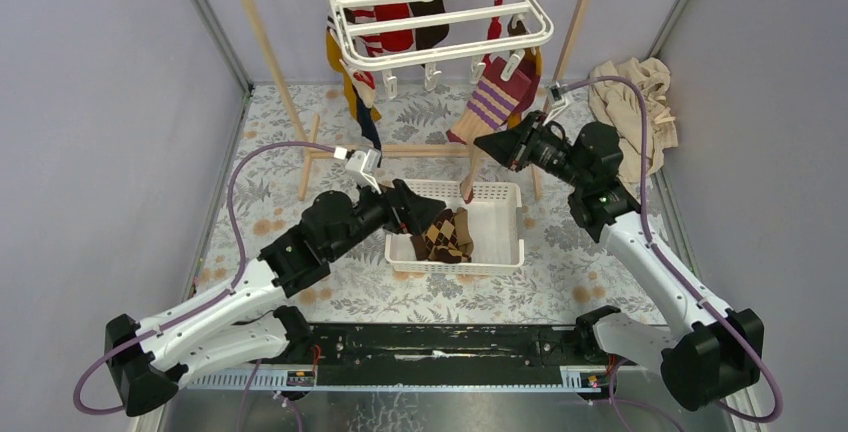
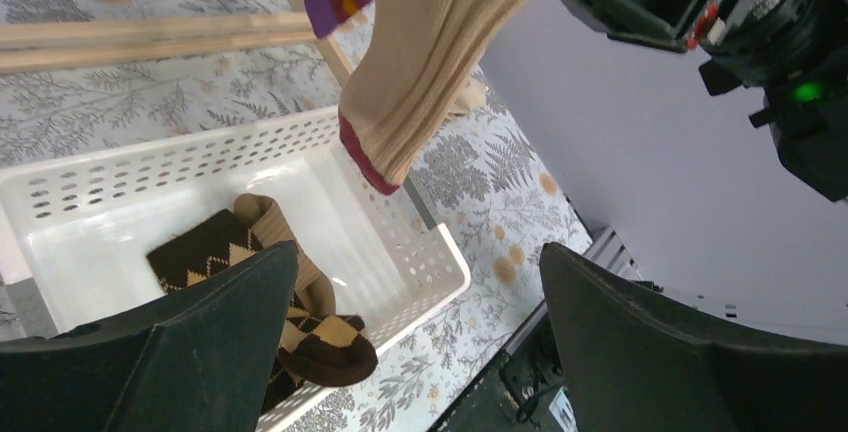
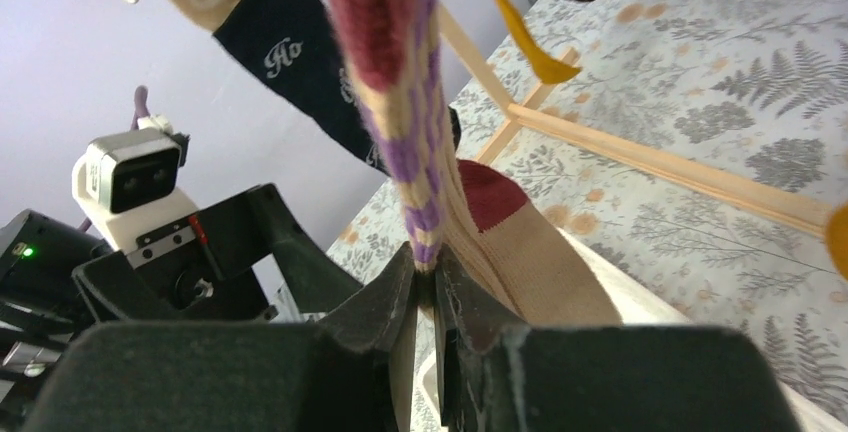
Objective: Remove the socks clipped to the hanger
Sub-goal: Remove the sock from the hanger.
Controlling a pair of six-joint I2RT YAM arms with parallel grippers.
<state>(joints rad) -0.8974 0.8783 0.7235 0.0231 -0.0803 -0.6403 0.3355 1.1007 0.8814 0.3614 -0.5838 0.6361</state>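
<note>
The white hanger (image 1: 440, 14) hangs at the back with several socks clipped under it: red-white striped (image 1: 385, 27), mustard (image 1: 340, 57), navy (image 3: 290, 62). At its front right corner a purple-striped tan sock (image 1: 495, 102) with a maroon heel (image 3: 490, 197) dangles over the basket. My right gripper (image 1: 497, 144) is shut on this sock's striped edge (image 3: 428, 272), which is still clipped above. My left gripper (image 1: 420, 214) is open and holds nothing (image 2: 420, 252), hovering over the basket's left end. Brown argyle socks (image 2: 230, 252) lie in the basket.
The white perforated basket (image 1: 505, 242) sits mid-table on the fern-print cloth. A wooden pole frame (image 1: 270, 62) carries the hanger, and its foot bar (image 2: 150, 37) runs behind the basket. A beige cloth heap (image 1: 635, 102) lies at the back right. Grey walls close in both sides.
</note>
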